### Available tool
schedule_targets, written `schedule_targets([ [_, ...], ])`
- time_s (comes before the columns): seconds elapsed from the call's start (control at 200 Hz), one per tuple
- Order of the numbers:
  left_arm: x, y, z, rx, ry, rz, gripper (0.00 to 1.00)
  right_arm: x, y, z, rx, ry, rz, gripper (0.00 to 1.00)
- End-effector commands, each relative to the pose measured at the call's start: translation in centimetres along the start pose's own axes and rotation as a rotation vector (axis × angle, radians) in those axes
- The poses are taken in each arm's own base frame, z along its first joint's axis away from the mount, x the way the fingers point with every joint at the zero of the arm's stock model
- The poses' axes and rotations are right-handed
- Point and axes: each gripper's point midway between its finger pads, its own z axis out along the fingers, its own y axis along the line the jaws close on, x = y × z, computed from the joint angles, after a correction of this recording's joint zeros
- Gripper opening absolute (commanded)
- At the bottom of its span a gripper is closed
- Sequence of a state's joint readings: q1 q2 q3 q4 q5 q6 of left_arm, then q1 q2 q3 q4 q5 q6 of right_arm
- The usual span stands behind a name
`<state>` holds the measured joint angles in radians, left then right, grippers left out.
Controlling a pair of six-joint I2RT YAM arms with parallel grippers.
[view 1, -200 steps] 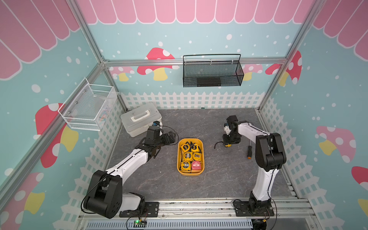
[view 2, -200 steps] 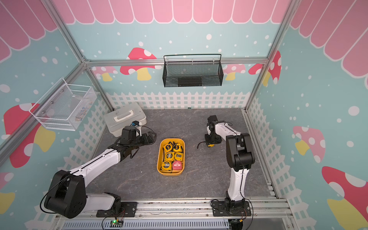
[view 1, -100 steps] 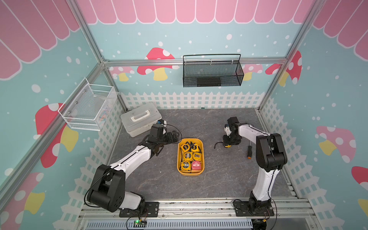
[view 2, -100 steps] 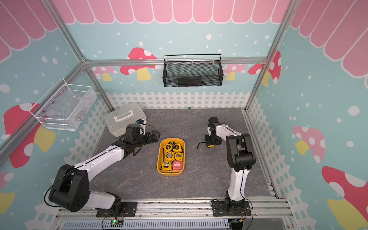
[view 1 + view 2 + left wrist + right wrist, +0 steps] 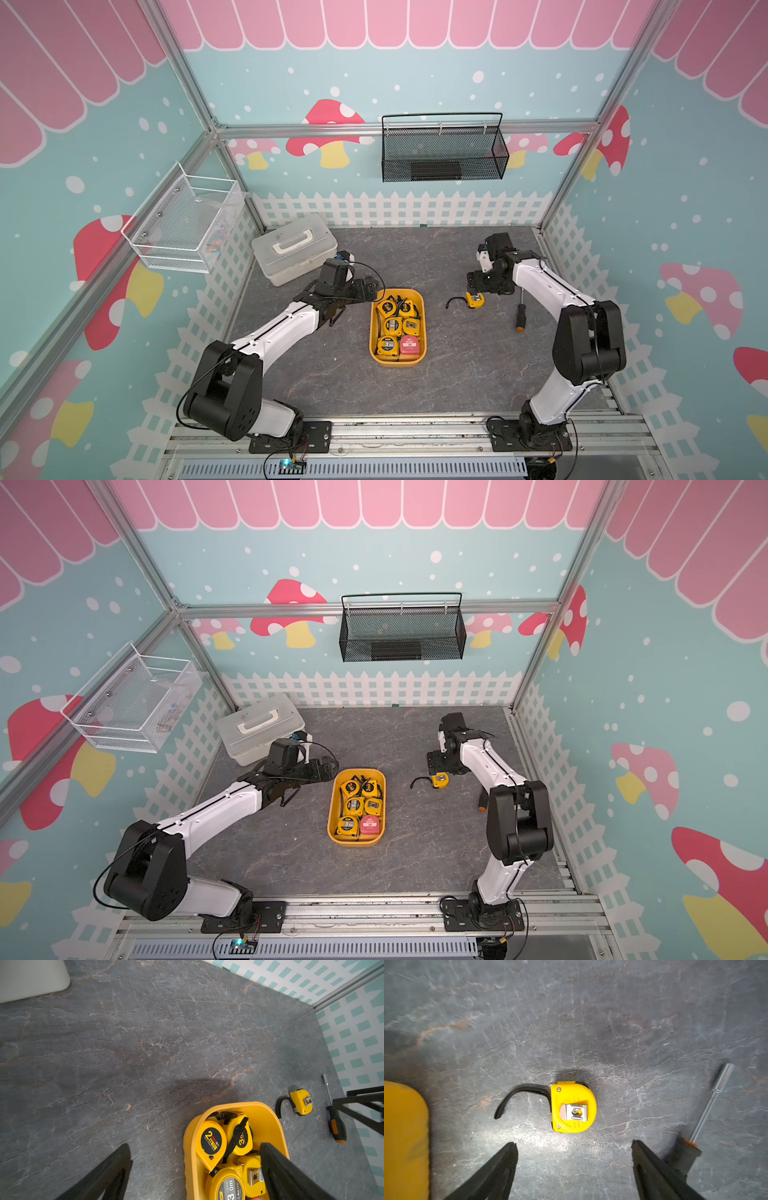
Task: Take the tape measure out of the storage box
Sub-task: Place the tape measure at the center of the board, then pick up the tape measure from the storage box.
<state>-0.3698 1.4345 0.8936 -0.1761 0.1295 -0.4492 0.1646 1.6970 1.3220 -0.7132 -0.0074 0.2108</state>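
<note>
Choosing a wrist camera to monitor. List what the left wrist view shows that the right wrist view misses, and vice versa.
Left wrist only: the tape measures packed in the storage box, a corner of the white-grey case, and the left gripper, open. Right wrist only: the right gripper, open and empty. Both: the loose tape measure lying outside the box, the screwdriver beside it, and part of the storage box's yellow wall.

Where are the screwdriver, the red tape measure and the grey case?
screwdriver (image 5: 519, 316): in a top view, on its black handle.
red tape measure (image 5: 409, 347): in a top view, on its top face.
grey case (image 5: 316, 242): in a top view, on its lid beside the handle.
</note>
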Motion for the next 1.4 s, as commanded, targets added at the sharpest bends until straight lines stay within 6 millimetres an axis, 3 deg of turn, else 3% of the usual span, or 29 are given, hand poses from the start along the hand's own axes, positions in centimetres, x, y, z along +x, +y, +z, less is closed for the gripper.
schedule_targets([
  [0.0, -0.6, -1.1, -1.0, -0.006, -0.012, 0.047, 0.94, 0.0, 0.5, -1.1, -0.017, -0.028, 0.011, 0.87],
  [0.07, -0.6, -1.4, -0.7, -0.003, -0.003, 0.055, 0.9, 0.1, 0.9, -1.3, -0.033, -0.043, 0.013, 0.87],
  [0.09, 0.1, -2.4, -0.4, 0.015, 0.015, 0.072, 0.89, 0.1, 1.0, -1.4, -0.038, -0.046, 0.015, 0.87],
  [0.2, 1.6, -4.0, 0.7, 0.031, 0.083, 0.097, 0.81, 0.5, 1.3, -1.0, -0.056, -0.035, 0.014, 0.87],
  [0.33, 3.1, -5.7, 1.0, 0.009, 0.135, 0.163, 0.81, 1.0, 1.5, -0.6, -0.068, -0.026, 0.017, 0.87],
  [0.505, 5.7, -6.6, 1.5, -0.026, 0.224, 0.177, 0.81, 1.4, 1.8, -0.2, -0.084, -0.022, 0.023, 0.87],
  [0.76, 9.5, -6.8, 2.7, -0.055, 0.361, 0.172, 0.81, 1.6, 1.9, 0.1, -0.095, -0.018, 0.021, 0.87],
  [1.396, 13.2, -5.5, 4.7, -0.173, 0.53, 0.163, 0.8, 2.0, 2.2, 1.3, -0.107, 0.014, 0.015, 0.87],
])
